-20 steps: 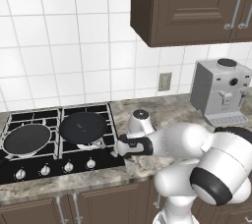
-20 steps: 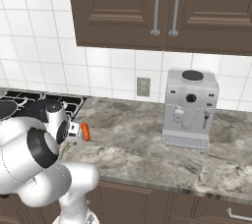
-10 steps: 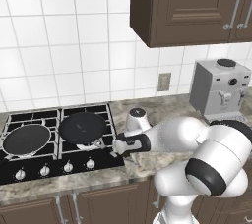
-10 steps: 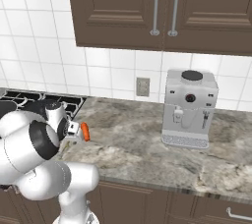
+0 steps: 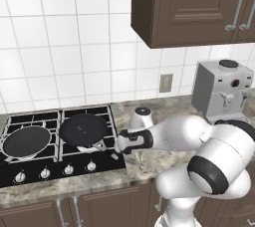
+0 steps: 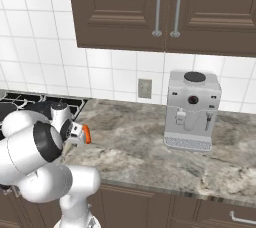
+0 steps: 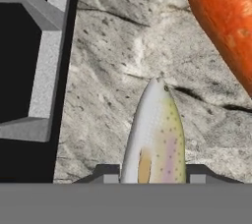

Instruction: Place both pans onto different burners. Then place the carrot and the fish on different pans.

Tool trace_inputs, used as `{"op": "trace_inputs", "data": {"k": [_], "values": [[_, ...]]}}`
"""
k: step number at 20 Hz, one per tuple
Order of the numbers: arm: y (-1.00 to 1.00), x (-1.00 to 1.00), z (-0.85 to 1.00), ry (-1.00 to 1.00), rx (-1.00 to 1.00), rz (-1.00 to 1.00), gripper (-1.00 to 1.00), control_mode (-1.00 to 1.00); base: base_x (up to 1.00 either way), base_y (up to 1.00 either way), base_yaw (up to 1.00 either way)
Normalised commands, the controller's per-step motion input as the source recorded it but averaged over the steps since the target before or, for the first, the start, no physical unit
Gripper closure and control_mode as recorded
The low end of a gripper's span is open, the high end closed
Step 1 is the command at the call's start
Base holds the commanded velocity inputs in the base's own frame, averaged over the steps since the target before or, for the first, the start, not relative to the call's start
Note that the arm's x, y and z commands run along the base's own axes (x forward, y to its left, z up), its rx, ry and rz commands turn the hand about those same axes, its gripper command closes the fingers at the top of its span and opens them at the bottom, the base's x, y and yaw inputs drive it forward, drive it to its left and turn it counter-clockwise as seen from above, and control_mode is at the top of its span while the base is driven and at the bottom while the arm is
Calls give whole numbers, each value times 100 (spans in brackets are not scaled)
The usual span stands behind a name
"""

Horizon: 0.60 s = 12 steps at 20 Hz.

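Little has shifted since the earlier pictures: the arm holds almost the same low reach beside the cooktop (image 5: 60,136), and the base has not driven.

Both pans (image 5: 26,141) already sit on separate burners, the second pan (image 5: 83,127) on the one nearer the arm, so what remains, by my reading, is the food. The marbled surface (image 6: 150,142) carries both pieces just right of the cooktop's edge, handy for a short carry to the pans.

Next in size, the carrot (image 7: 226,21) lies slanted across the hand view's upper right, apart from the fish (image 7: 155,134) (its orange end also peeks past the wrist in the right base view).

The fish lies flat on the stone, its long axis running straight away from the hand, its pointed end farthest from it. The gripper (image 7: 153,174) straddles the near end of the fish, one finger on each side; whether they are touching it yet I cannot tell.
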Motion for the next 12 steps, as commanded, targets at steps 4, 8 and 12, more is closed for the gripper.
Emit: {"op": "trace_inputs", "data": {"k": [4,8,12], "values": [[8,-4,25,-7,2,0,100,-100,0,0,0],[20,-7,49,-12,0,2,100,-100,0,0,0],[12,-3,62,-11,0,3,100,-100,0,0,0]]}}
